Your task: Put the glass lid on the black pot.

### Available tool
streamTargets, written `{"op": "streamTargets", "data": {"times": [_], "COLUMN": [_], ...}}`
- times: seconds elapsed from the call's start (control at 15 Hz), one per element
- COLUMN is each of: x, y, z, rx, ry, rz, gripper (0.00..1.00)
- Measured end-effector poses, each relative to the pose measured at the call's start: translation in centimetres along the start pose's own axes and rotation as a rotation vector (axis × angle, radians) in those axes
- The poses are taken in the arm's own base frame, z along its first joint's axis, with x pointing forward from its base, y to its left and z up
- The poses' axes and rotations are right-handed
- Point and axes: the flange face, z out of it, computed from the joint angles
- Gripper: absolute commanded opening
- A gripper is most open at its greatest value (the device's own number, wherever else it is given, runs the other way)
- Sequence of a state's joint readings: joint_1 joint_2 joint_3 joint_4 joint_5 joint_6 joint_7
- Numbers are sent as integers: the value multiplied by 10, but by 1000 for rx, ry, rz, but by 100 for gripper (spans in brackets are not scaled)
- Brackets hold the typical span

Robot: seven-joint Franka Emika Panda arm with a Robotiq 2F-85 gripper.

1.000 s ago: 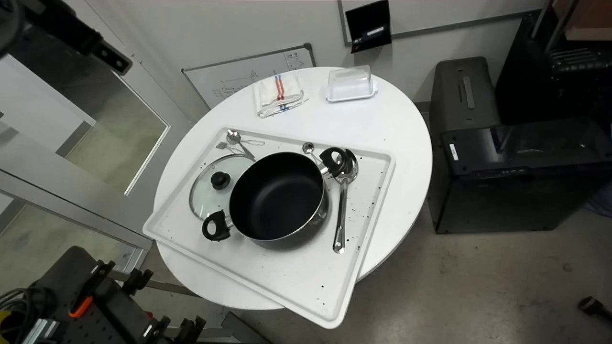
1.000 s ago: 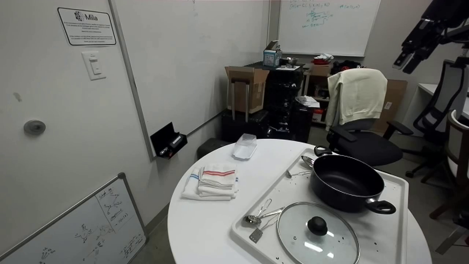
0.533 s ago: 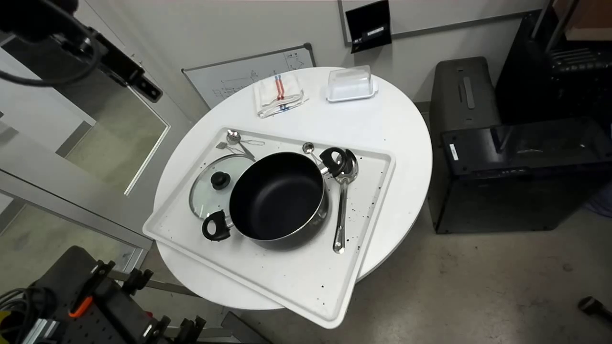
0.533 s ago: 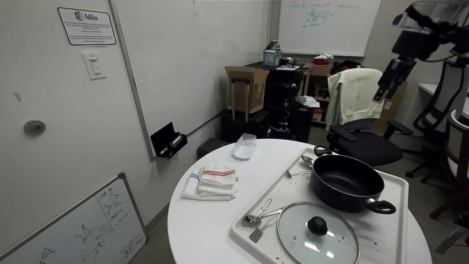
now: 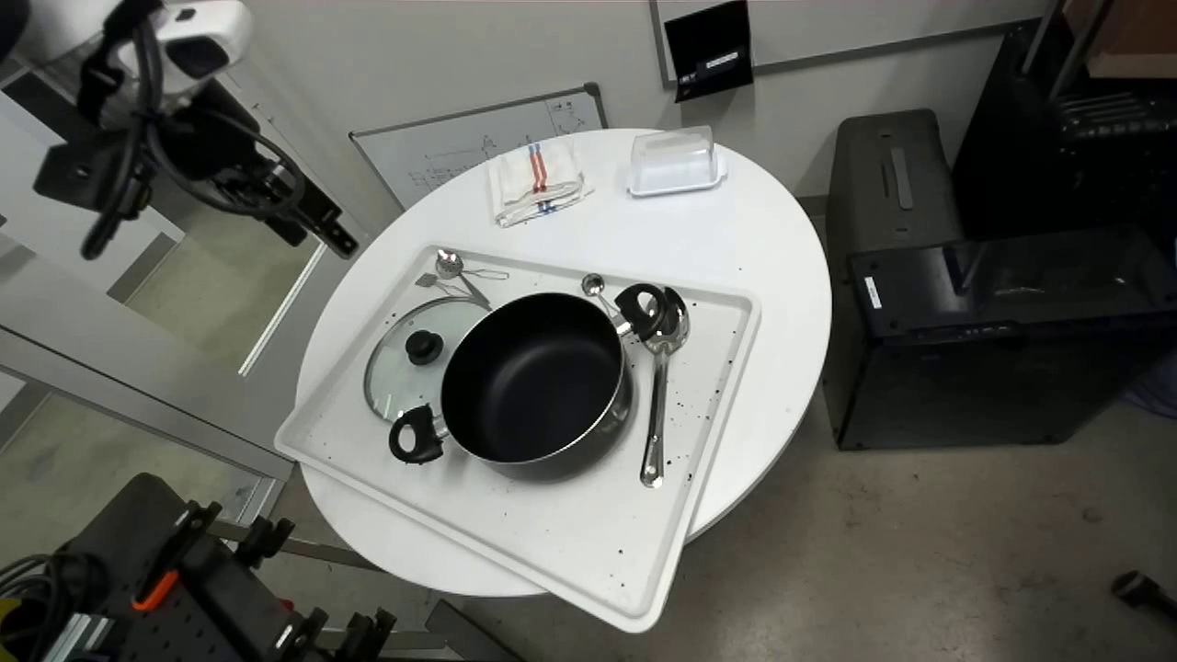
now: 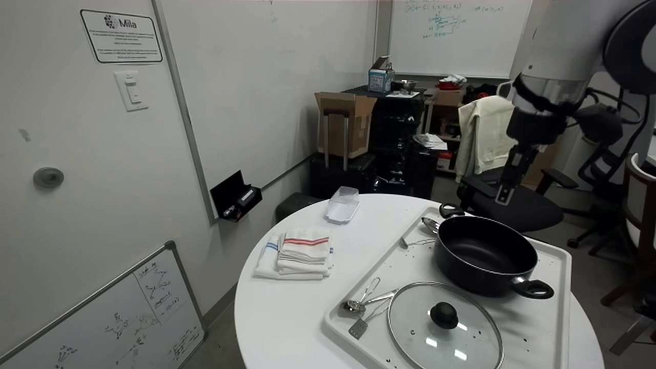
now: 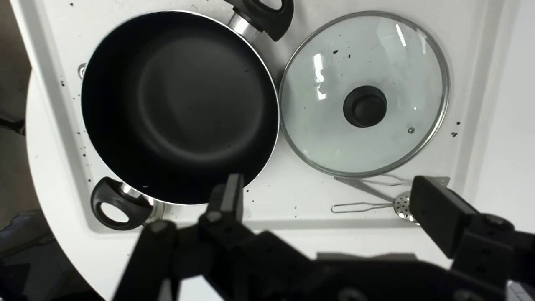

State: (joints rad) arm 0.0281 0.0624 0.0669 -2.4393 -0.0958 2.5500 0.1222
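With black two-finger pincer spread wide, empty, comes down closer to round clear glass lid; may soon grab it for round black pot.

Black pot: upright, open, handles near one and seven o'clock in our wrist view.
Glass lid: there we see it flat, metal-rimmed, knob up, at the pot's three.
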Motion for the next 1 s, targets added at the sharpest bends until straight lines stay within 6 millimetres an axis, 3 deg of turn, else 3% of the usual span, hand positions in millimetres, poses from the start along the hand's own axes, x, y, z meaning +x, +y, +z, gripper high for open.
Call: {"op": "streamTargets", "data": {"times": [0.67,1.0], "x": [31,31], "y": [-78,-110], "z": [119,177], "rx": [-109,-132], "ry": [-29,-82], "rz": [-137,-189], "gripper": [100,100]}}
